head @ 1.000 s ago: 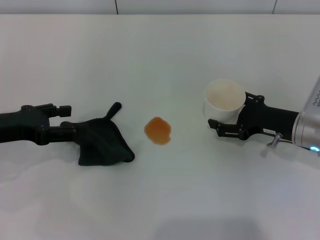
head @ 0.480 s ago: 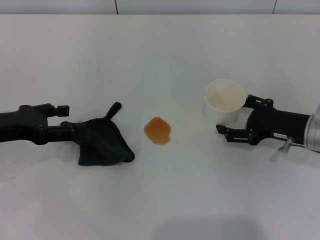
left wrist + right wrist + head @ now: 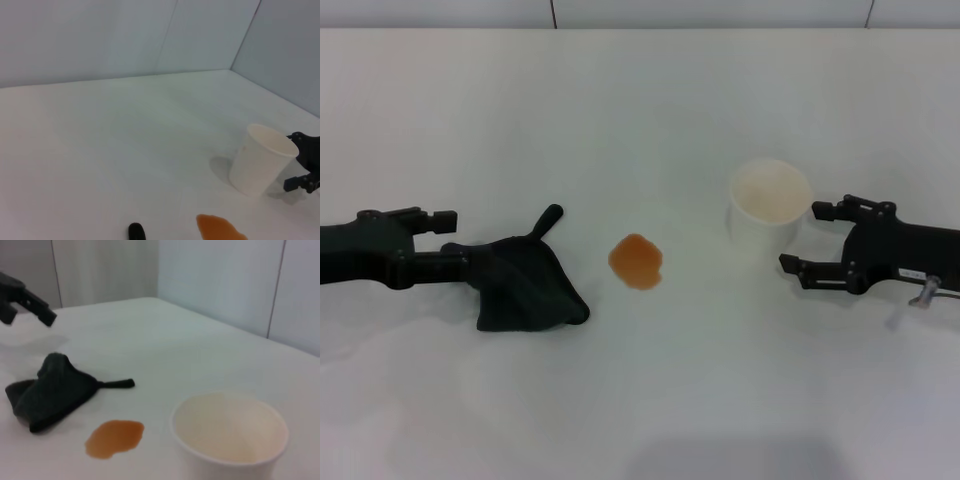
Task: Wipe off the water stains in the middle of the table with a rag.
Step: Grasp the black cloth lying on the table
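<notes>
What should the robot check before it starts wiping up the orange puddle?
1. Puddle uncovered, in plain sight: ok.
2. Rag lies beside the puddle, apart from it: ok.
3. Left end effector at the rag's edge; firm hold: no.
4. Paper cup upright, off the wiping path: ok.
5. Right end effector open, clear of the cup: ok.
6. Table bare between rag and puddle: ok.

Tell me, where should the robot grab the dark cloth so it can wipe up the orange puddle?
Probably the bunched, raised end of the rag, coming from the robot's left, where the left gripper already hovers. Folds there give the fingers something thick; the thin tail would just dangle.
</notes>
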### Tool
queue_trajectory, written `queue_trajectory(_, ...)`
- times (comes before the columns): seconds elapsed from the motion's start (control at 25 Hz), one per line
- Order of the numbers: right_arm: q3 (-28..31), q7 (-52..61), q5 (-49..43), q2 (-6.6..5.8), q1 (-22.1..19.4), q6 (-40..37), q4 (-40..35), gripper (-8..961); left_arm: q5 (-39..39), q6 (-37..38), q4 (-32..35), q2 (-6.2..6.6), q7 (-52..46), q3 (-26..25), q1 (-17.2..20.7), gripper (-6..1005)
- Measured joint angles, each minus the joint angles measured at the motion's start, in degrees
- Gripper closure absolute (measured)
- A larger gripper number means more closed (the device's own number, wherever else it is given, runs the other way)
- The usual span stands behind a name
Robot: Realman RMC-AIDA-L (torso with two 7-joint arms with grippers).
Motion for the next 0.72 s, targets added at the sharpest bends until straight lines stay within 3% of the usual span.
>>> queue_trajectory(0.28, 6.85, 3.11, -2.79, 0.0, -2.35, -5.67, -6.37, 85, -0.03, -0.01, 0.0, 0.0, 0.0, 0.0, 0.04, 154)
queue_trajectory(0.44, 9.89, 4.58, -4.91, -0.13, -0.65, -8.72, -7.16, 85, 0.01, -0.06, 0.0, 0.0, 0.0, 0.0, -0.02, 155)
queue_trajectory(0.72, 13.06, 10.43, -11.95, -1.87, 3.86, -17.7, -10.4, 84, -0.23, -0.09, 0.0, 0.0, 0.0, 0.0, -0.04, 155)
